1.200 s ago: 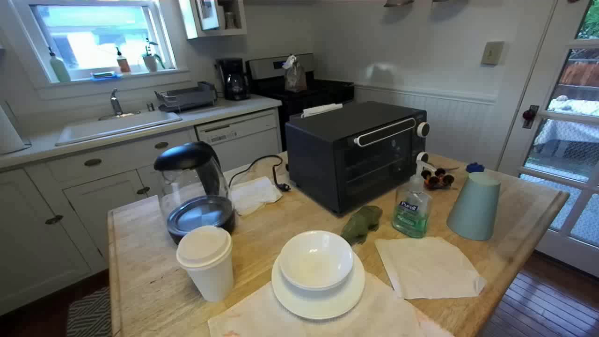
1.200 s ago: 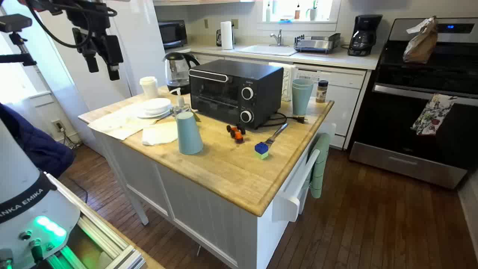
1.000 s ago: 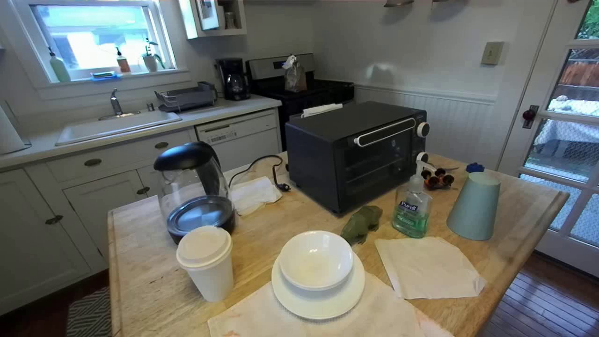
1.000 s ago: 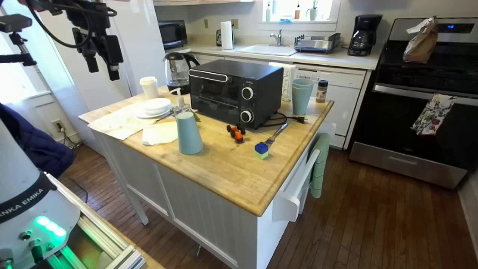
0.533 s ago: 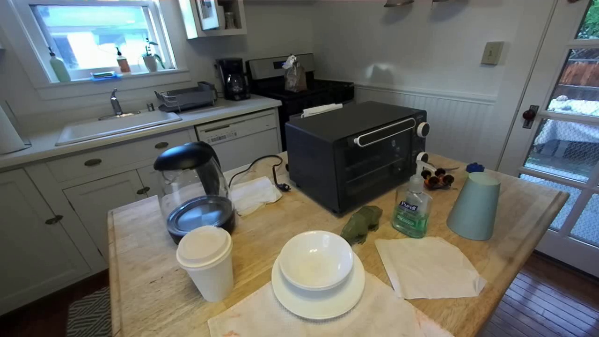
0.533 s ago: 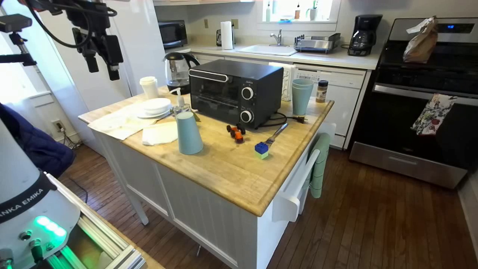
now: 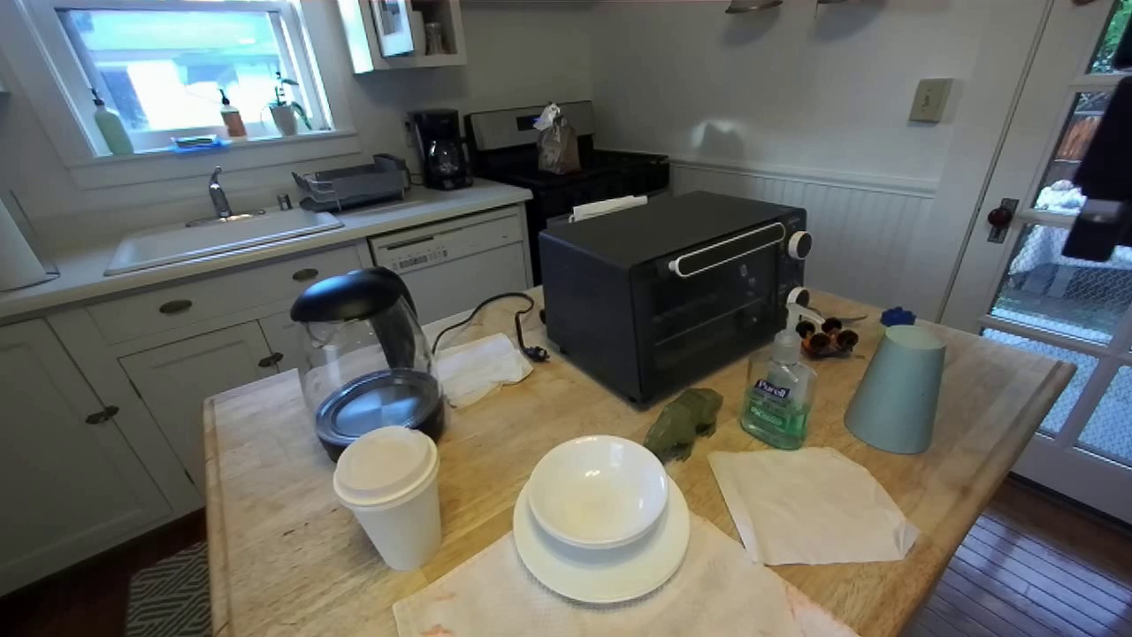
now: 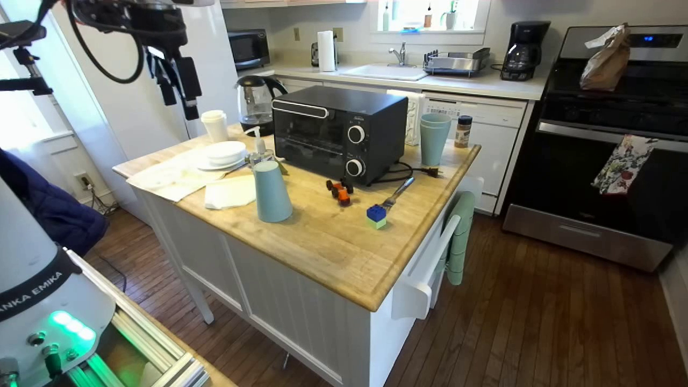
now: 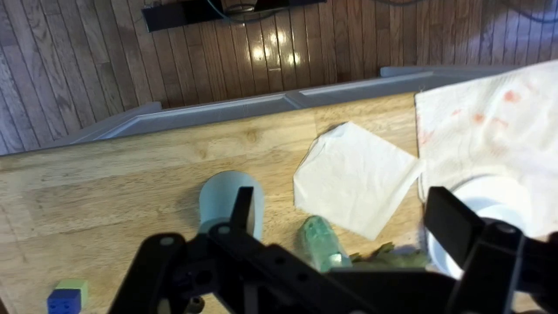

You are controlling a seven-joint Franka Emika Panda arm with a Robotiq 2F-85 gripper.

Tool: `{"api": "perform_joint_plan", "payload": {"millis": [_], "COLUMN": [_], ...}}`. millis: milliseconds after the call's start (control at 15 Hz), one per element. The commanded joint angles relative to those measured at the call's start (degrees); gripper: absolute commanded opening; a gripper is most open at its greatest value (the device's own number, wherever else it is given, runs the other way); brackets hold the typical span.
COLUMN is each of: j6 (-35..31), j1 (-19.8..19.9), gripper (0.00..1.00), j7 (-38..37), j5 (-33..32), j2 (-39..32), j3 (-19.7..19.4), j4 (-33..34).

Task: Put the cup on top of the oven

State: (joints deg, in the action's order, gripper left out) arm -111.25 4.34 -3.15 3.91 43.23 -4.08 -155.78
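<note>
In an exterior view, can make out the gripper [image 8: 180, 109] hanging at upper left, well apart from the cup [image 8: 272, 194] and higher than it. Find that cup standing upside down on the wooden tabletop [image 8: 322, 244], in front of the oven [image 8: 336, 131] and apart from it.

In an exterior view, find the cup near the sanitizer bottle [image 7: 778, 407], with the gripper, probably, reduced to a dark piece at the right edge; cannot judge its finger spread from so little.

In the wrist view, see the fingers [image 9: 453, 222] spread wide, gripping nothing, with the white sheet [image 9: 355, 179] and the bottle showing across the gap. See the cup below, off to one side, partly covered by the finger at left.
</note>
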Motion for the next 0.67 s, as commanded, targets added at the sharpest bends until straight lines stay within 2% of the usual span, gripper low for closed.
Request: {"api": "perform_joint_plan", "payload": {"millis": [0, 267, 600], "j6": [-9.62, -18.75, -22.61], "j1": [3.82, 6.41, 9.69], "gripper": [1.00, 1.00, 1.00], "j7": [-3.81, -10.75, -19.78], "j5": [1.83, 3.77, 4.76], "j2": [-9.46, -16.48, -24.17], "j3": [-2.16, -2.34, -3.19], "j4": [2.19, 2.95, 5.70]}}
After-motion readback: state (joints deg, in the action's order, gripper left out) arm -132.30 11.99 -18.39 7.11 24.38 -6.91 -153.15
